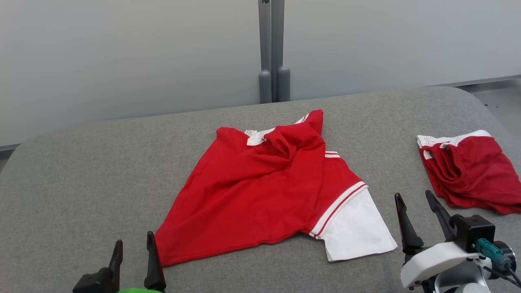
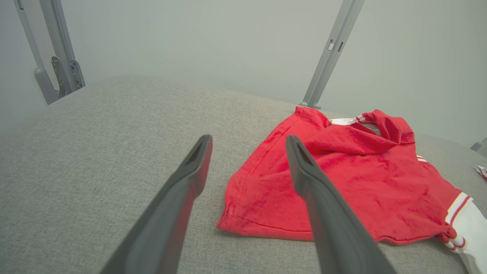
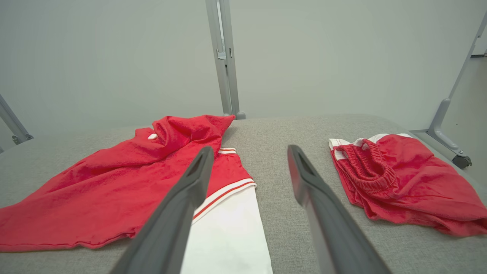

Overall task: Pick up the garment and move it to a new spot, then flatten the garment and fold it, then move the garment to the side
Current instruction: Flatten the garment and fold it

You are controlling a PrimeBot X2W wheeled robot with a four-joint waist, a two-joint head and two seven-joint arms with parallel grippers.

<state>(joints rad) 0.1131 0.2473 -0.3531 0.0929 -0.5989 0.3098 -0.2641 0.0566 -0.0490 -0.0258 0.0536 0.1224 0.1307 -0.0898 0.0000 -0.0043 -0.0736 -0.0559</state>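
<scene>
Hovering over the near edge of the grey bench [image 1: 81,171], the left pincer [image 1: 134,239] has its jaws spread and empty, just beside the hem corner of the red shirt [image 1: 260,191]. The right pincer [image 1: 413,194] is likewise spread and empty (near the shirt's white sleeve [image 1: 354,232], not touching it). The shirt lies rumpled mid-bench, its collar bunched toward the far side. Apart from it, to the right, lie red shorts [image 1: 472,171] with white trim. In each wrist view one of the pincer's own fingers crosses part of the shirt. The left wrist view brings in a bracketed frame leg [image 2: 61,72], and the right wrist view a castor [image 3: 461,161] beyond the shorts. A grey post [image 1: 273,49] rises against the pale wall [image 1: 122,53].
</scene>
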